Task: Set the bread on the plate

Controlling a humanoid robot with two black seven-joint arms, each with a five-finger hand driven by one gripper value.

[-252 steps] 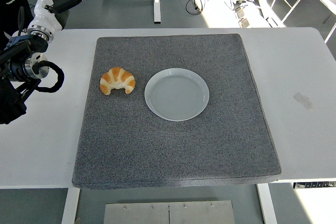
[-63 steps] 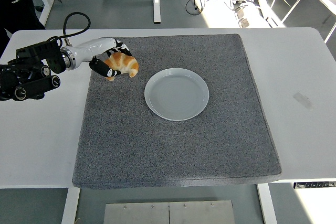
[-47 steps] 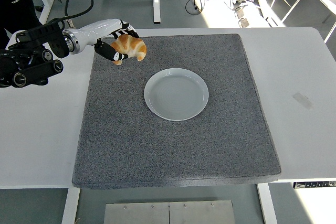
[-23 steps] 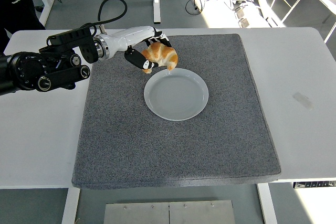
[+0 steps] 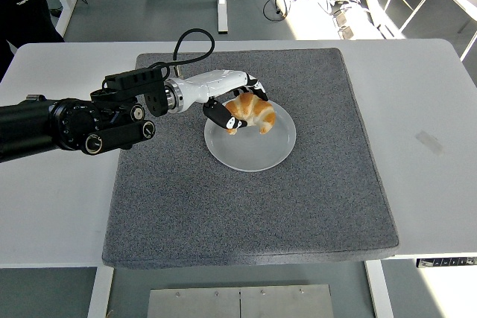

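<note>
Golden bread point(image 5: 253, 115) over plate point(image 5: 257, 156) | left hand point(image 5: 232, 106) fingers wrapped around it | contact with plate unclear

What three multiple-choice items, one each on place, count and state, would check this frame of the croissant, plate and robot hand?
1. Where is the golden-brown croissant?
A. over the round pale grey plate
B. on the bare white table
C. on the mat's near edge

2. How many robot arms show?
A. none
B. one
C. two

3. What is the left hand doing?
A. resting open at the table edge
B. gripping the croissant
C. pressing the dark grey felt mat

Key: 1 A, the croissant lies within the plate's rim; 2 B, only the left arm reaches in; 3 B, its fingers curl around the croissant.
</note>
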